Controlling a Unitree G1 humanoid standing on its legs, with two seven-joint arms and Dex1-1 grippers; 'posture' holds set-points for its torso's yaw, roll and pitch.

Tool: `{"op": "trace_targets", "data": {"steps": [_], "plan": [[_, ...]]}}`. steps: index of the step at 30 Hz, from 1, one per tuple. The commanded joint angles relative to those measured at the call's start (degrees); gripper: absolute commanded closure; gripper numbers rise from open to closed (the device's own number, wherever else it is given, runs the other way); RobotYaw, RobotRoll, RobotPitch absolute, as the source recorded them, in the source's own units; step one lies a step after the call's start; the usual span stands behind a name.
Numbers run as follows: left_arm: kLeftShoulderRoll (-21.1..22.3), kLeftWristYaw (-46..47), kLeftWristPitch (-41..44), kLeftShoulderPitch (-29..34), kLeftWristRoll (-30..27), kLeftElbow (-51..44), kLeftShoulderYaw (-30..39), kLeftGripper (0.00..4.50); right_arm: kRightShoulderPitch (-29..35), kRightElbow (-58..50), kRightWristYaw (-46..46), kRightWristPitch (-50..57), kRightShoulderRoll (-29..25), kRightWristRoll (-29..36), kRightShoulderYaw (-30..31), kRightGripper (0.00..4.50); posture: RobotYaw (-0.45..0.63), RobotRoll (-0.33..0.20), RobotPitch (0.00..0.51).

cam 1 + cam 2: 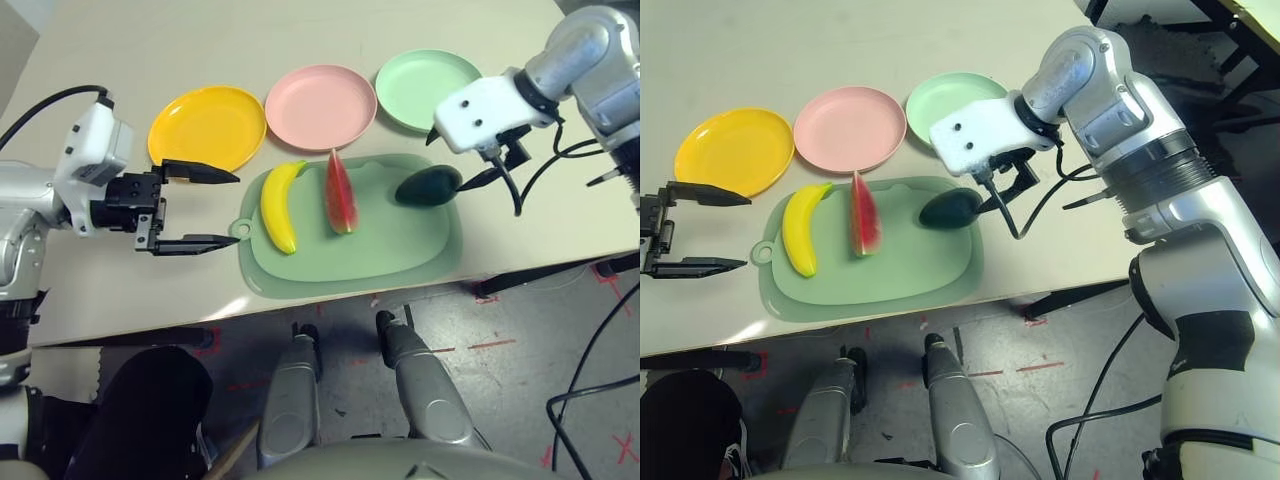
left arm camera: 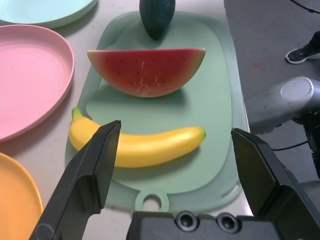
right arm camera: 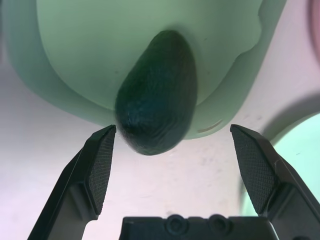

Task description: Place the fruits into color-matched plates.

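Fruit all on the mat, both grippers spread, holding nothing.
Head view: banana, watermelon, avocado left to right on mat; yellow plate, pink plate, green plate on far side. L wrist: left gripper wide, near banana. R wrist: right gripper wide over avocado.

My forearms are silver, rounded metal, each ending in a white wrist housing. My left gripper has two long black tapering fingers on a black block. My right gripper has black fingers with finely textured inner pads and two round screws at its base. Black cables loop from both wrists.
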Motion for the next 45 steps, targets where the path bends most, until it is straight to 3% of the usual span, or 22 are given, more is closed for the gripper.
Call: {"op": "trace_targets", "data": {"steps": [1,9,18,24,45], "plan": [[-1.0,-0.2,1.4,-0.4,-1.6,-0.6,-0.1,0.00,0.6,-5.8,0.3,6.0,-2.4,2.9,1.9,0.03,-0.03,0.000,0.310],[-1.4,-1.1,0.9,-0.8,-1.2,0.3,-0.3,0.00,2.3,-15.2,0.3,15.8,-5.5,6.7,3.3,0.03,-0.04,0.000,0.317],[-1.0,-2.3,-0.5,0.0,-0.4,1.4,0.1,0.00,3.3,-9.8,0.3,13.9,0.0,-1.4,-1.2,0.03,-0.03,0.000,0.317],[-0.8,-2.5,-0.8,0.4,-0.2,1.7,0.2,0.00,2.9,-8.3,0.3,13.1,1.5,-3.1,-2.6,0.03,-0.03,0.000,0.320],[-1.2,-3.9,-5.3,-1.7,2.4,8.2,-0.4,0.00,1.4,-16.1,0.3,18.8,-3.0,5.1,1.3,0.03,-0.04,0.000,0.318]]}}
